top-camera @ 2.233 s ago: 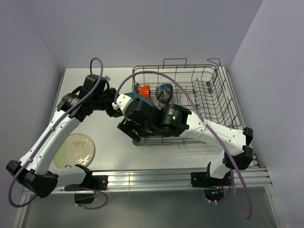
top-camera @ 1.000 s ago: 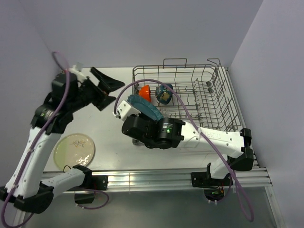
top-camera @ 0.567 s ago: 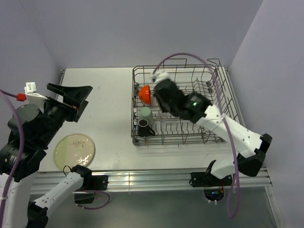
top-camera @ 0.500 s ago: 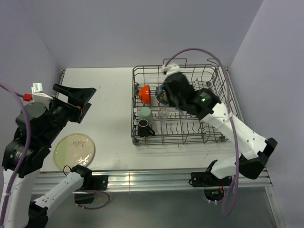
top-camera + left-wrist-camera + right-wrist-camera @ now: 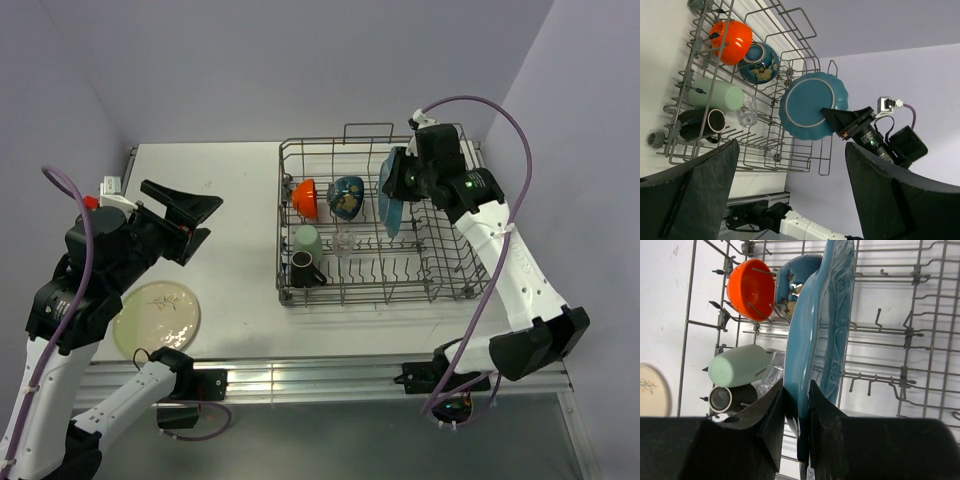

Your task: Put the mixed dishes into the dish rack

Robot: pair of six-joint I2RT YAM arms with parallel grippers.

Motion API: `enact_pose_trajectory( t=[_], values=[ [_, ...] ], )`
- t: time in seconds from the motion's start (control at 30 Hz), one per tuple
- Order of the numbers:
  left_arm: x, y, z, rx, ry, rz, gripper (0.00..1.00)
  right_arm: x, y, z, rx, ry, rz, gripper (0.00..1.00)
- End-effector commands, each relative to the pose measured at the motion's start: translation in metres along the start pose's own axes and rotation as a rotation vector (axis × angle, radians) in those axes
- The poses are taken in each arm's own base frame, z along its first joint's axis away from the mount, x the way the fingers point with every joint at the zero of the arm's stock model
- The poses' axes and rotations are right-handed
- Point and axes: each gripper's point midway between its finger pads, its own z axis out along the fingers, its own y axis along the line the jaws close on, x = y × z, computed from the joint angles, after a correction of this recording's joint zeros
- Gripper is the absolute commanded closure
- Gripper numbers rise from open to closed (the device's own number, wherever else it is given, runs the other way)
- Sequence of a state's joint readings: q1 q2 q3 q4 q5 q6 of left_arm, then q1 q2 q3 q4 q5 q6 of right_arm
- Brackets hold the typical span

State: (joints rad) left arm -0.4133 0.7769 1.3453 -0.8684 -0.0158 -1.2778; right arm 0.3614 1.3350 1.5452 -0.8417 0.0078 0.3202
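Observation:
My right gripper (image 5: 404, 178) is shut on the rim of the teal scalloped plate (image 5: 389, 199), holding it on edge above the back right of the dish rack (image 5: 440, 270). The right wrist view has the plate (image 5: 817, 330) pinched between the fingers (image 5: 771, 412). Inside the rack are the orange bowl (image 5: 305, 197), blue bowl (image 5: 346, 197), pale green mug (image 5: 307, 242), dark brown mug (image 5: 302, 268) and small clear glass (image 5: 343, 243). The cream plate (image 5: 156, 316) lies on the table at the front left. My left gripper (image 5: 195, 215) hangs open and empty above the table, left of the rack.
The white table (image 5: 230, 190) has lavender-grey walls behind and on both sides. A metal rail (image 5: 320, 375) runs along its near edge. The rack's raised wire handle (image 5: 368, 128) stands at the back. Purple cables loop from both arms.
The right arm has swung the teal plate from the rack's front left corner up and over to its back right. The left arm has drawn back to the left, its jaws now wide.

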Motion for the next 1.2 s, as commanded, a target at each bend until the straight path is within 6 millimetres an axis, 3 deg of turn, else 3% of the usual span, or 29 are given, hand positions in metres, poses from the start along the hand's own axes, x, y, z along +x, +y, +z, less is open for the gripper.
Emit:
enact_pose_trajectory(
  t=[0.0,0.17,0.37,0.53,0.57,0.77,0.87,1.17],
  values=[
    [0.003,-0.008,-0.002,0.043,0.016,-0.007,0.07,-0.051,0.02,-0.001,-0.143,-0.171,0.065,1.0],
    [0.003,-0.004,-0.004,0.028,0.015,0.004,0.07,-0.066,0.003,0.012,-0.123,-0.177,0.1,1.0],
    [0.003,-0.002,-0.004,0.019,0.016,0.019,0.06,-0.075,0.001,0.018,-0.112,-0.174,0.094,1.0],
    [0.004,-0.001,0.0,0.013,0.025,0.035,0.06,-0.07,0.003,0.001,-0.127,-0.178,0.099,1.0],
    [0.004,-0.001,0.001,0.01,0.027,0.038,0.06,-0.072,0.005,-0.011,-0.136,-0.197,0.098,1.0],
    [0.012,0.003,0.014,0.006,0.061,0.036,0.06,-0.049,0.007,-0.046,-0.152,-0.164,0.09,1.0],
    [0.014,0.003,0.018,0.011,0.076,0.036,0.06,-0.024,-0.002,-0.047,-0.128,-0.131,0.073,1.0],
    [0.019,0.005,0.024,0.01,0.102,0.032,0.06,0.013,-0.008,-0.045,-0.151,-0.092,0.057,1.0]
  ],
)
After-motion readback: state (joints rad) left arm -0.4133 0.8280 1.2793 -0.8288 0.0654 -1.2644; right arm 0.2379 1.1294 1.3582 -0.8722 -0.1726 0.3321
